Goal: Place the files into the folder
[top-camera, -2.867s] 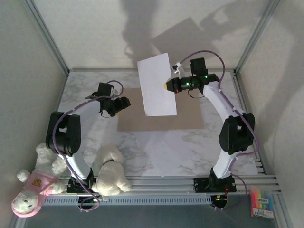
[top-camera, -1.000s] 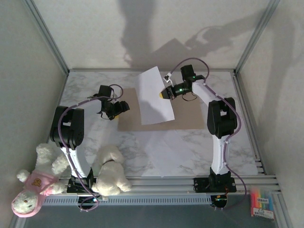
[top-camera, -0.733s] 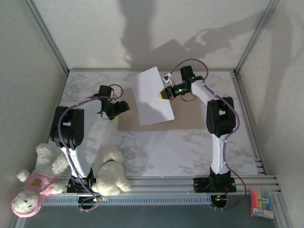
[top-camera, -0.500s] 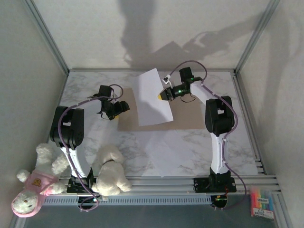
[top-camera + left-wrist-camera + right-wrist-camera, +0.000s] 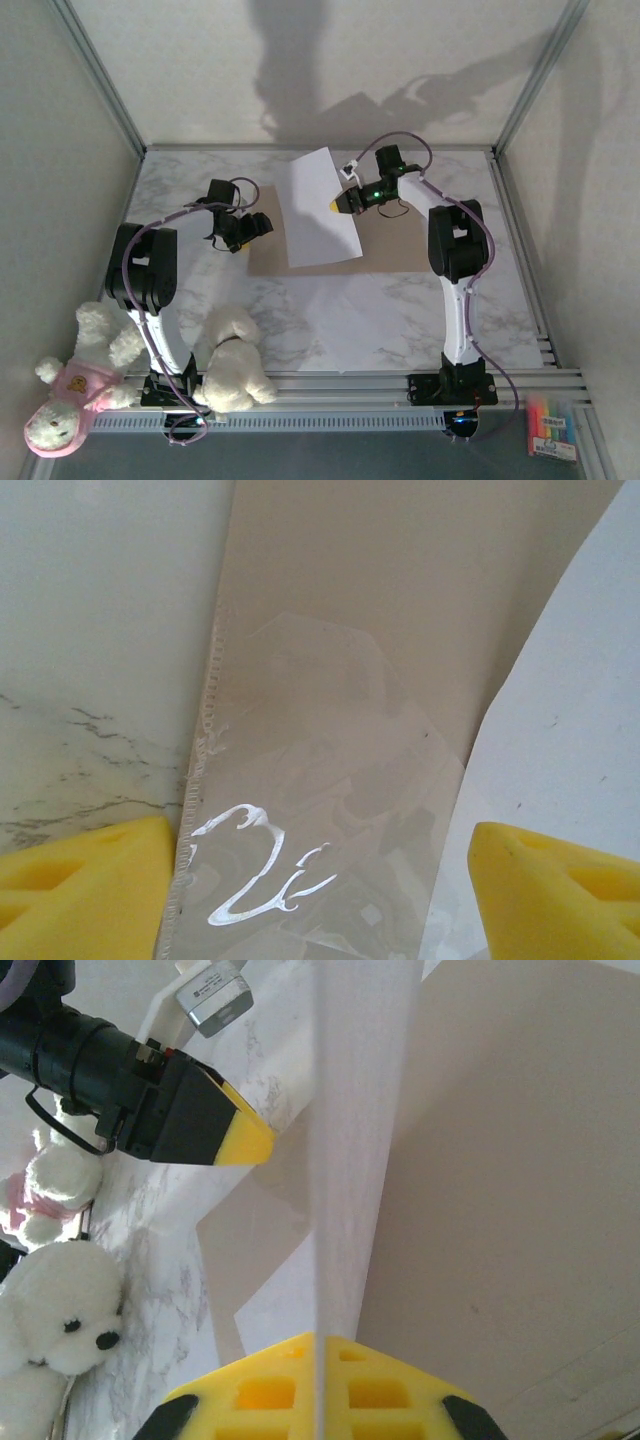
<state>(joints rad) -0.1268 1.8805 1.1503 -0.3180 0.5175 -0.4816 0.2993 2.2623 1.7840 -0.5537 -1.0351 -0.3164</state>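
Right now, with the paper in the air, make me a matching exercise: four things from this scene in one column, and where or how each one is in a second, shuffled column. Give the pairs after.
Things:
1. white sheet
2. folder
3. left gripper
4. white plush dog

States:
A. lying flat on the marble table
B. pinched in the shut right gripper, raised over the folder
C. sitting beside the left arm's base
D. open, at the folder's left edge

Pairs: 1-B, 2-A, 3-D, 4-C
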